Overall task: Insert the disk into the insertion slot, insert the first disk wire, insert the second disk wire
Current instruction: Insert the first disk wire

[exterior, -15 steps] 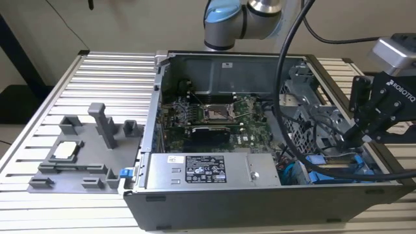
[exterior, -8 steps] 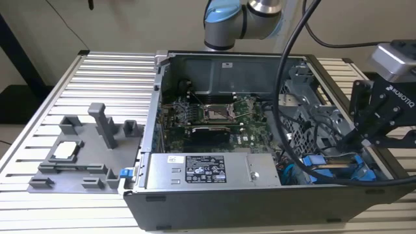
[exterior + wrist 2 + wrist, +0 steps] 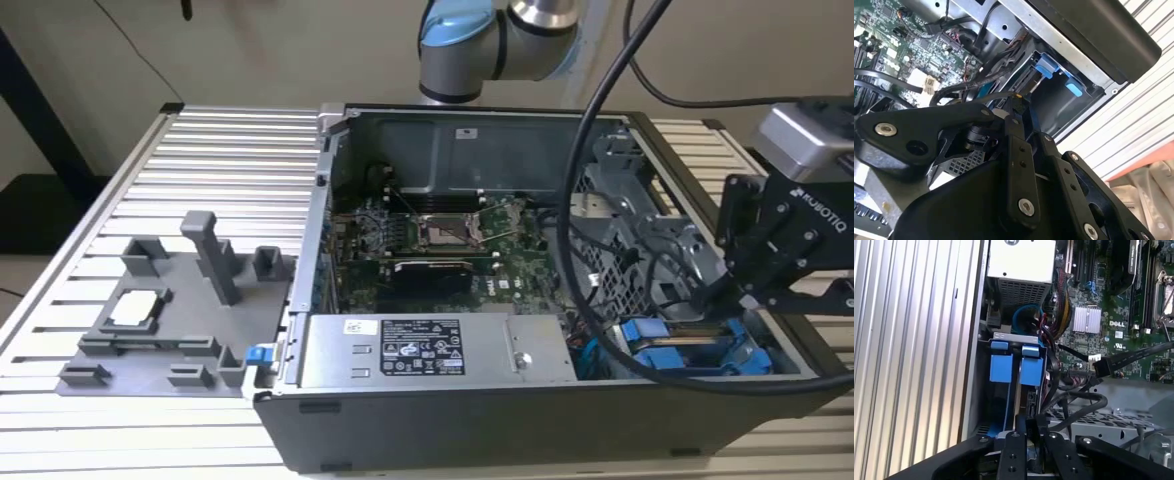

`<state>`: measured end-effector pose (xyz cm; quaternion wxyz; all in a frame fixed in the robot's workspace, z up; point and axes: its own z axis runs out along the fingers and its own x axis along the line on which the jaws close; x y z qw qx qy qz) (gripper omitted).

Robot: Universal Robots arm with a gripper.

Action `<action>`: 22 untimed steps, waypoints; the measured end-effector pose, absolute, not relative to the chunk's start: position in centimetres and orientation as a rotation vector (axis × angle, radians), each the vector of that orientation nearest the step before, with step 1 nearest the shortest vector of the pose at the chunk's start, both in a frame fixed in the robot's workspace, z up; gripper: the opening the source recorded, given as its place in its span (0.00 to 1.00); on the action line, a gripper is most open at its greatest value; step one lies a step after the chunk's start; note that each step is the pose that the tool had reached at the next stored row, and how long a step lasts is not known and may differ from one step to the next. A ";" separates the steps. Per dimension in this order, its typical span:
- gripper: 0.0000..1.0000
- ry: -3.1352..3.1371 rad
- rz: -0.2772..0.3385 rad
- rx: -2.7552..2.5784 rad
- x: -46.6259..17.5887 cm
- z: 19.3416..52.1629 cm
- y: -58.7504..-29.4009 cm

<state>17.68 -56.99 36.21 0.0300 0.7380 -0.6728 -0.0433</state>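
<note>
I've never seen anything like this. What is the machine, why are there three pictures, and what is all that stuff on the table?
It is a robot arm working over an open computer case that lies on a ribbed metal table. The exterior view comes from a camera standing off the arm. Both wrist views come from cameras riding on the arm, looking past its black claw.

Inside the case are the green motherboard, a grey power-supply box and a metal drive cage with blue disk carriers in it. On the exterior view's left, a grey plastic fixture stands on the table.

The claw is close to the carriers, among black cables. It holds something, but I cannot tell what.
</note>
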 end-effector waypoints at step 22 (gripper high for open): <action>0.19 -2.126 -0.200 2.279 18.1 34.8 -57.5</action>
